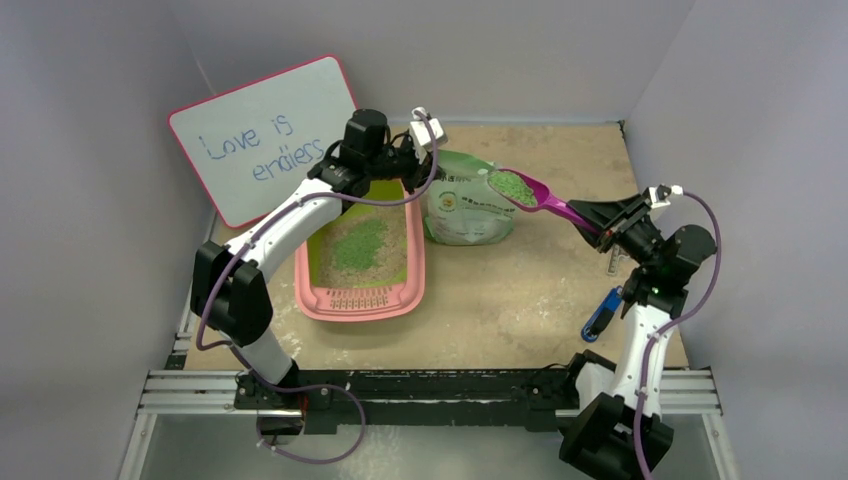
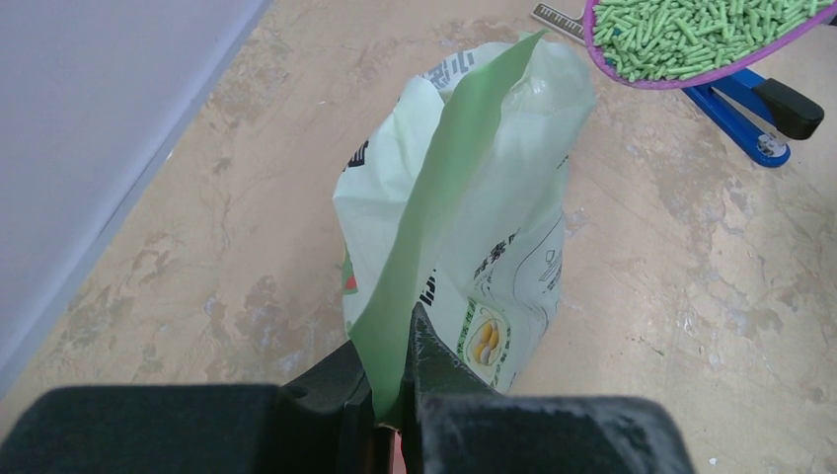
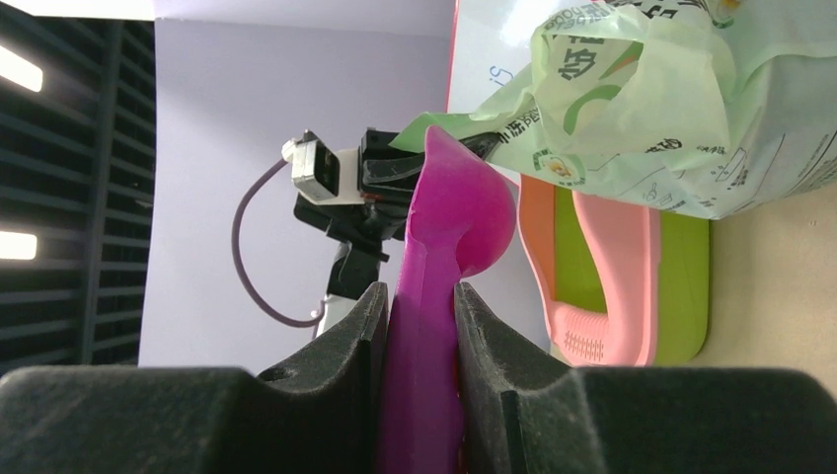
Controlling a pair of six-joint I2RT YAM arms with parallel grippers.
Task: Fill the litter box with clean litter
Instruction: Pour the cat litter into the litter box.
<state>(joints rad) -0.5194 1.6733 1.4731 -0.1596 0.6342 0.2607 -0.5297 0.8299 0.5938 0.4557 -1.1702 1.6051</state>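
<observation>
Jaws: right gripper [image 3: 419, 296] clamps the magenta plastic scoop [image 1: 558, 209]; left gripper [image 2: 390, 348] pinches the pale-green bag [image 2: 464, 227]. Tilting could spill the scoop's green pellets [image 2: 691, 35] before the pink plastic litter box [image 1: 360, 305].

We log left arm [image 1: 290, 215] and right arm [image 1: 645, 335]: white shells, black joint housings, purple cable [image 3: 237, 245] trailing each, white wrist camera module [image 3: 316, 168], matte black moulded fingers [image 3: 331, 346] on left gripper [image 2: 395, 346] and right gripper [image 3: 419, 296].

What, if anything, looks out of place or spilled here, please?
Nothing looks spilled. The only strays are a blue stapler and a ruler lying on the table, neither suited to filling litter. The tabletop's blotches look like staining.
</observation>
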